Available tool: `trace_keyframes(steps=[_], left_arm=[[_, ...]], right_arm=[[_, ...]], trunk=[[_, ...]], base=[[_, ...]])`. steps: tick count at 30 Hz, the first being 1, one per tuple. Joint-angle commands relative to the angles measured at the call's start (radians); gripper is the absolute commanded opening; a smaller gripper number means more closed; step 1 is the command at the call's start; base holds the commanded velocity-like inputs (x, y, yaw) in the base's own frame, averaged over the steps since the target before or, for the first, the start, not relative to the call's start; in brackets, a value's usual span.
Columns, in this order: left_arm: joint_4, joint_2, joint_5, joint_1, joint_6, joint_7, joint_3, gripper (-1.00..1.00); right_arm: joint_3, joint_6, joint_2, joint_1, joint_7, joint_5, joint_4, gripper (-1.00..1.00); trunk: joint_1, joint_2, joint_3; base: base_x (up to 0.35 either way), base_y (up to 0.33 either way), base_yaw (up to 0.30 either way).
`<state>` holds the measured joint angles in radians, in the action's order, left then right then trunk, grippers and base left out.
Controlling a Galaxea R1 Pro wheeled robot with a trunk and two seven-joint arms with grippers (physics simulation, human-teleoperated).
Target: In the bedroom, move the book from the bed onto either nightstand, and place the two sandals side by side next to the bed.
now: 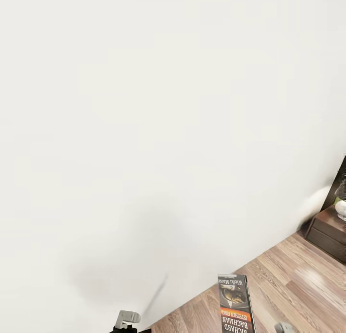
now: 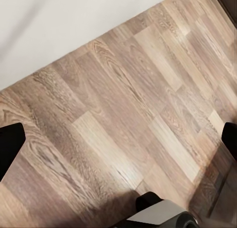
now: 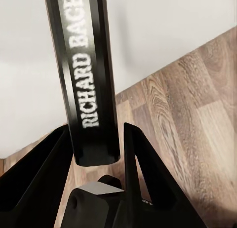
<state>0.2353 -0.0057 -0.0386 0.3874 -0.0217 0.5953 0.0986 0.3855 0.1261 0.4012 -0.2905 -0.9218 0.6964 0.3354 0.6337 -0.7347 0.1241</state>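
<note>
Facing the wall, your right claw (image 3: 96, 161) clamps the book (image 1: 235, 304); your left claw (image 2: 118, 139) hangs apart. Swinging fast toward the nightstand (image 1: 331, 232) could slip it loose.

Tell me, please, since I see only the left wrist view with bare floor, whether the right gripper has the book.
Observer: Yes. In the right wrist view, the book stands between the right gripper's fingers, spine reading "Richard Bachman".
Operator: Thank you. Is a nightstand anywhere near?
Observer: The head view shows a reddish-brown nightstand at the far right, against the white wall.
Operator: Is anything on it?
Observer: Something white and rounded sits on top, cut off by the picture's edge; I cannot tell what it is.
Operator: And my left gripper?
Observer: Its fingers stand wide apart over the wood floor, holding nothing.
</note>
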Motion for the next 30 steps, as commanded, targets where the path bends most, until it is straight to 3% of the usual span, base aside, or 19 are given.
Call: trace_keyframes(steps=[1, 26, 30], left_arm=[[-0.001, 0.000, -0.004, 0.001, -0.002, 0.004, 0.007, 1.00], [-0.001, 0.000, -0.004, 0.001, -0.003, 0.004, 0.007, 1.00], [-0.001, 0.000, -0.004, 0.001, -0.002, 0.004, 0.007, 1.00]], right_arm=[[0.004, 0.010, 0.001, -0.001, -0.002, 0.011, 0.001, -1.00], [0.004, 0.010, 0.001, -0.001, -0.002, 0.011, 0.001, -1.00], [0.004, 0.010, 0.001, -0.001, -0.002, 0.011, 0.001, -1.00]], trunk=[[0.000, -0.001, 0.002], [0.000, -0.001, 0.002], [0.000, -0.001, 0.002]], base=[[0.000, 0.000, -0.166], [0.001, 0.000, -0.165], [0.241, 0.000, -0.164]])
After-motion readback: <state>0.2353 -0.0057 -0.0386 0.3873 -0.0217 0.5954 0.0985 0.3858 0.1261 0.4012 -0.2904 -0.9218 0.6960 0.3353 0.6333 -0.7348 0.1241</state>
